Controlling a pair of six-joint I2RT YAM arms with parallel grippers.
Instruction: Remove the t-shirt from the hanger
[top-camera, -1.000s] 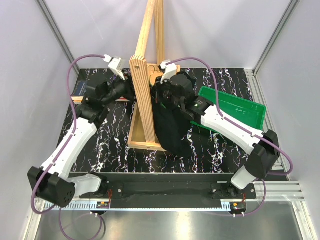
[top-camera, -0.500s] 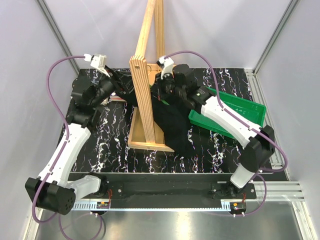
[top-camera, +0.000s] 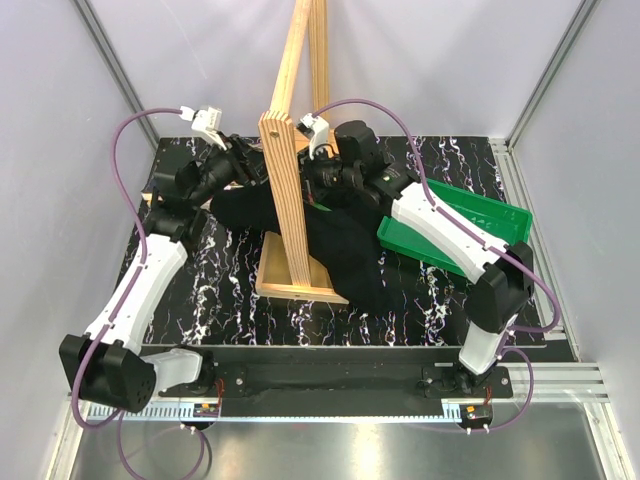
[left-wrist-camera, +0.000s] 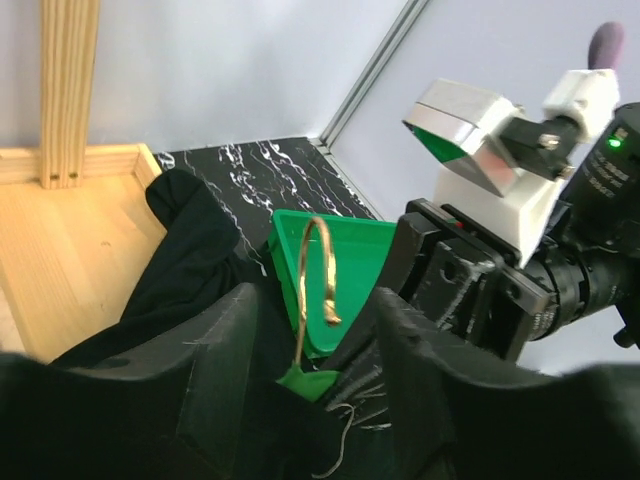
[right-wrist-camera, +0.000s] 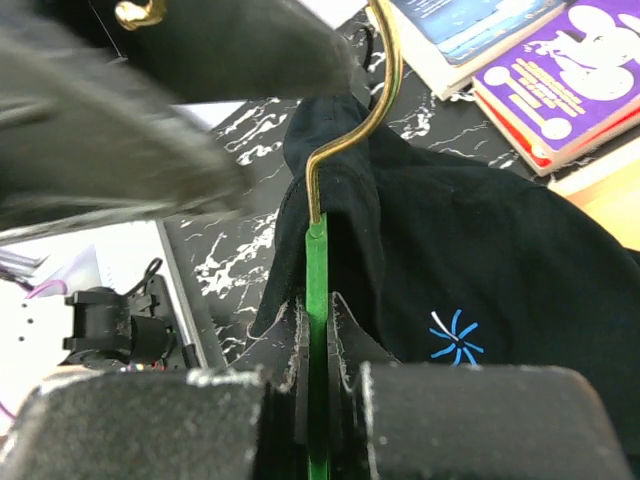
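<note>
Over on the left, the left gripper (left-wrist-camera: 318, 320) has swung in closer to the wooden stand (top-camera: 283, 190) than it was half a second ago. With it, a fold of the t-shirt (top-camera: 340, 250) now spills out to the left of the stand, where a moment back most of the cloth hung on the right. We read that as the shirt starting to be drawn off sideways. It isn't free yet: the collar is still gathered round the hanger's neck.

The left fingers (left-wrist-camera: 215, 370) stand apart, empty, near the brass hook (left-wrist-camera: 326, 272). They don't pinch any cloth.

From above, the shirt's long axis runs diagonally across the marbled table (top-camera: 210, 280), from the stand's far-left side down to its near-right.

Moving right, the hanger (right-wrist-camera: 317, 270) is mostly buried in the cloth. Its green neck runs straight away from the right gripper (right-wrist-camera: 318, 312), which is squeezed tight on it, and the hook curls over at the far end. The frame's width is hidden, so we leave that axis open.

Furthest right, the green tray (top-camera: 460, 225) sits partly under the right arm.
</note>
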